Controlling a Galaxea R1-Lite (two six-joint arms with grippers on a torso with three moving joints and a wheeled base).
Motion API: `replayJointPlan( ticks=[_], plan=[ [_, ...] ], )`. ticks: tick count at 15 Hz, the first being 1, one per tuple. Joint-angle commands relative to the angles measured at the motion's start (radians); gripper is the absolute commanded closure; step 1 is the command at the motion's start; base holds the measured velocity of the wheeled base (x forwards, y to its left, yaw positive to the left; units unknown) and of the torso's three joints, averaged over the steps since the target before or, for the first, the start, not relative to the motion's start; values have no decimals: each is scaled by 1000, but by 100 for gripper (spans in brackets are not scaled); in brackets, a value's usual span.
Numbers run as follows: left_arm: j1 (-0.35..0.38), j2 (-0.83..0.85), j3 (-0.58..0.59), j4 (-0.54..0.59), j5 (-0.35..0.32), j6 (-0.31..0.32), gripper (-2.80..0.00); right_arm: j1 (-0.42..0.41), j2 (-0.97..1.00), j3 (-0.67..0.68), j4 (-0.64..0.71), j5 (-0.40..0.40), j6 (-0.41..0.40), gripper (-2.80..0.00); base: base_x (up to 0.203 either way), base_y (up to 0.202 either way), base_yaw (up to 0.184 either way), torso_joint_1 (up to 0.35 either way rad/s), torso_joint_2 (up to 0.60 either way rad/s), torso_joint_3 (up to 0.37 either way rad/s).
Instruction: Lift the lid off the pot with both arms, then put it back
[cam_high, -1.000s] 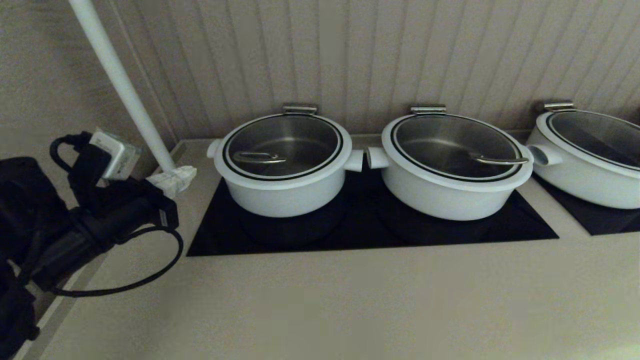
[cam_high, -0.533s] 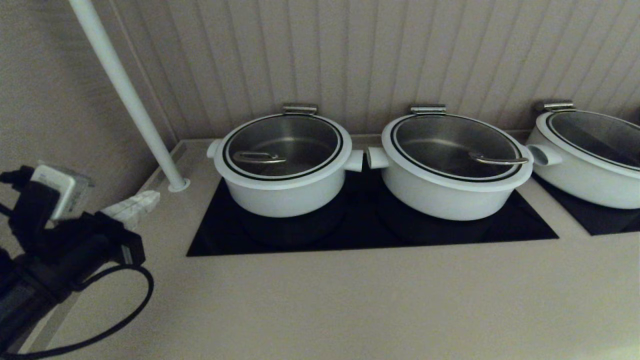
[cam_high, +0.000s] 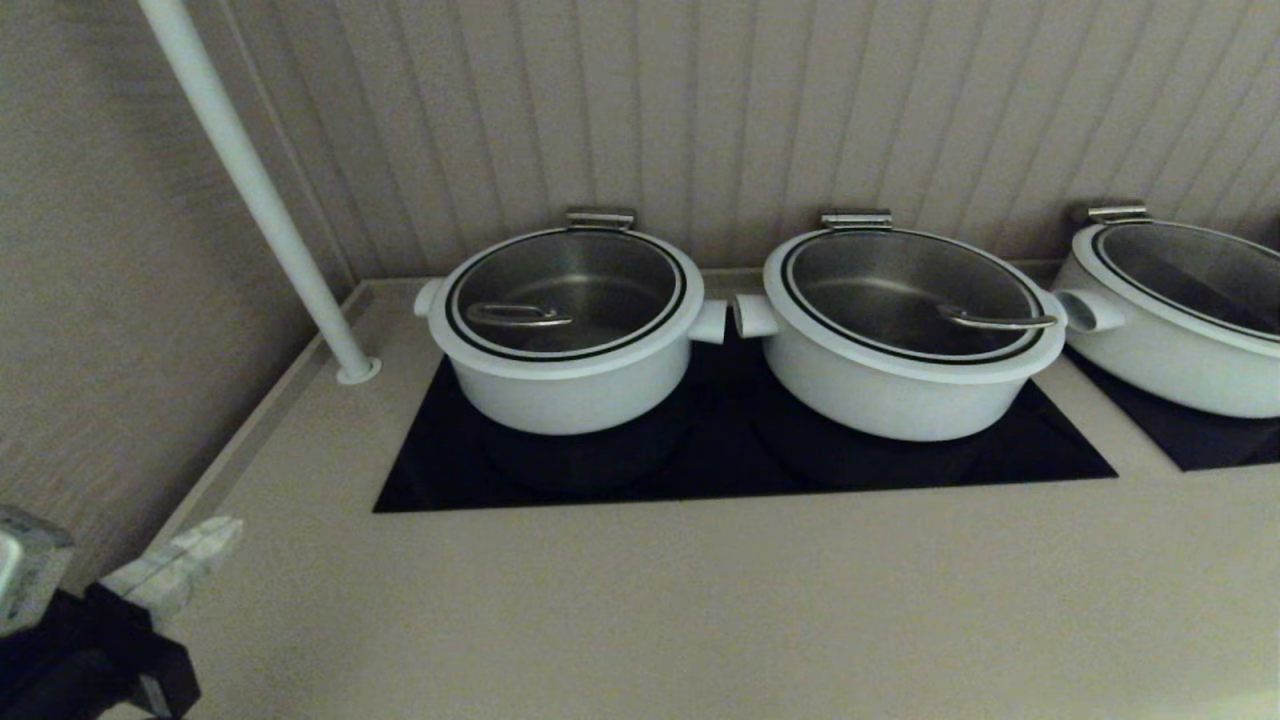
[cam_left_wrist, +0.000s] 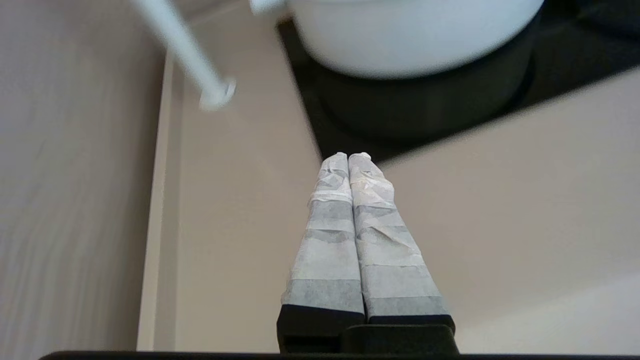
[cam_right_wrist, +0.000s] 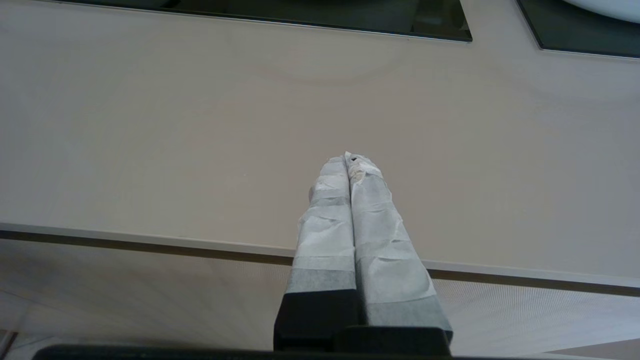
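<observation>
The pot (cam_high: 565, 385) is the deep white one on the left of the black cooktop (cam_high: 740, 465). Its round glass lid (cam_high: 566, 290) sits closed on it, steel handle (cam_high: 518, 316) on top. My left gripper (cam_high: 215, 535) is shut and empty, low at the counter's front left corner, far from the pot. In the left wrist view the gripper (cam_left_wrist: 348, 159) points at the counter with the pot's side (cam_left_wrist: 410, 35) ahead. My right gripper (cam_right_wrist: 347, 159) is shut and empty above the counter's front edge; it is out of the head view.
Two wider white lidded pots stand to the right, one (cam_high: 900, 330) on the same cooktop and one (cam_high: 1180, 310) at the far right. A white pole (cam_high: 255, 190) rises from the counter's back left corner. A ribbed wall runs behind the pots.
My left arm has drawn back from beside the pot toward the front left corner and dropped mostly out of the head view. The pots and lids have not moved.
</observation>
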Motion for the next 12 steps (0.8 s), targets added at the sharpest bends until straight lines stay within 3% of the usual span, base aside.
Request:
replayJointPlan(
  ticks=[1, 5, 9, 12],
  plan=[
    [51, -195, 9, 167, 0, -3, 0, 1, 2, 0, 1, 1, -1, 0, 0, 0, 0, 0, 0, 0],
    [110, -464, 10, 472, 0, -42, 0, -1, 2, 0, 1, 0, -1, 0, 0, 0, 0, 0, 0, 0],
    [105, -744, 10, 772, 20, -66, 0, 1, 2, 0, 1, 1, -2, 0, 0, 0, 0, 0, 0, 0],
    [72, -888, 9, 871, 46, -76, 0, 1, 2, 0, 1, 1, -1, 0, 0, 0, 0, 0, 0, 0]
  ],
)
